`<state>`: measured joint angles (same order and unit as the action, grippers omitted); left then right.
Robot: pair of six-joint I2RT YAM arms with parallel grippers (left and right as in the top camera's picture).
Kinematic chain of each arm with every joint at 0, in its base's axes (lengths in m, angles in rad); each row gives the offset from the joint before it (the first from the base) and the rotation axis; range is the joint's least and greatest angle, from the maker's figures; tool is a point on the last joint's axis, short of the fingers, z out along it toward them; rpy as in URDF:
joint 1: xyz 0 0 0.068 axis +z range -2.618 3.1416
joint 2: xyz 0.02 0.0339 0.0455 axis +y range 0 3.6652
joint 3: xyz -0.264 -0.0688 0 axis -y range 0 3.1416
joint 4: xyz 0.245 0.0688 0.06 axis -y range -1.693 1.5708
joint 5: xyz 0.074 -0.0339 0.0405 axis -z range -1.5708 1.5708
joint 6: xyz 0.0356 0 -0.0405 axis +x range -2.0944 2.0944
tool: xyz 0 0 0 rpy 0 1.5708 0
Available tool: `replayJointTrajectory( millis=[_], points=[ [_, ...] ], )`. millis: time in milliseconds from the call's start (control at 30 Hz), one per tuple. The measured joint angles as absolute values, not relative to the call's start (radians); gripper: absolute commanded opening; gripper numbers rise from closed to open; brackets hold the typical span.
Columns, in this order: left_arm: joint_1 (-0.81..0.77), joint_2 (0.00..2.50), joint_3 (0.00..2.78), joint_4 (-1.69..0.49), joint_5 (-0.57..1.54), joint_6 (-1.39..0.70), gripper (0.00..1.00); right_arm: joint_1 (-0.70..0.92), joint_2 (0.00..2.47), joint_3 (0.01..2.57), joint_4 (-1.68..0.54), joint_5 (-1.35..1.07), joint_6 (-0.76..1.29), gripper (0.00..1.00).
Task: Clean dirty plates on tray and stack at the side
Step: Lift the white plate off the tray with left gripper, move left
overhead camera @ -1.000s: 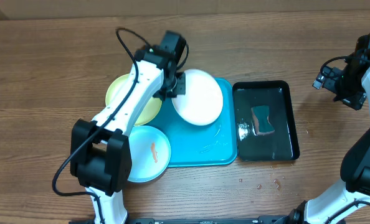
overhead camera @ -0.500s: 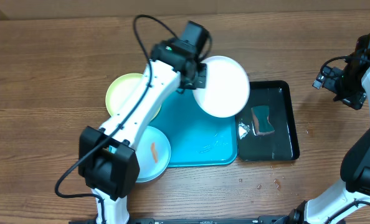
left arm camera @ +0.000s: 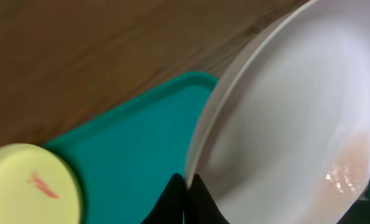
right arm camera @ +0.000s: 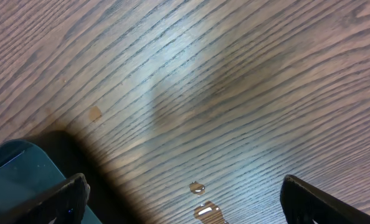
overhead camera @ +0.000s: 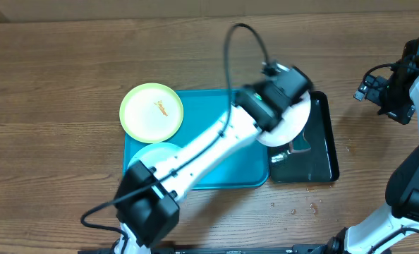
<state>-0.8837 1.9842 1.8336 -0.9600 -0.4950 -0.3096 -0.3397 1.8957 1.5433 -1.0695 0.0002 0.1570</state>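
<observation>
Plate of white plastic sits clamped by its rim in the left gripper, whose fingers are pressed together on the edge. It hangs at 2 o'clock of the turquoise tray, overlapping the black tray lying at 3 o'clock. A faint pinkish smear shows on its face in the left wrist view. The yellow-green plate, streaked orange, rests on the turquoise tray's 10 o'clock corner. The light blue plate lies at 8 o'clock, partly hidden beneath the arm. The right gripper hovers with fingers wide apart above the wooden table, holding nothing.
</observation>
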Motion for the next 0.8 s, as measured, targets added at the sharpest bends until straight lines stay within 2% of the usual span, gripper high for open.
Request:
replayJointTrajectory(
  millis=[367,533,800],
  points=[
    [-1.125,1.984,1.834,-0.852,-1.055,-0.234,0.04,-0.340,1.896,1.543,-1.070,-0.001,0.157,1.00],
    [-1.148,1.984,1.835,-0.821,-1.150,-0.215,0.04,-0.340,1.896,1.543,-1.070,0.000,0.157,1.00],
    [-1.143,1.984,1.835,-0.820,-1.156,-0.206,0.04,-0.340,1.896,1.543,-1.070,-0.001,0.157,1.00]
  ],
)
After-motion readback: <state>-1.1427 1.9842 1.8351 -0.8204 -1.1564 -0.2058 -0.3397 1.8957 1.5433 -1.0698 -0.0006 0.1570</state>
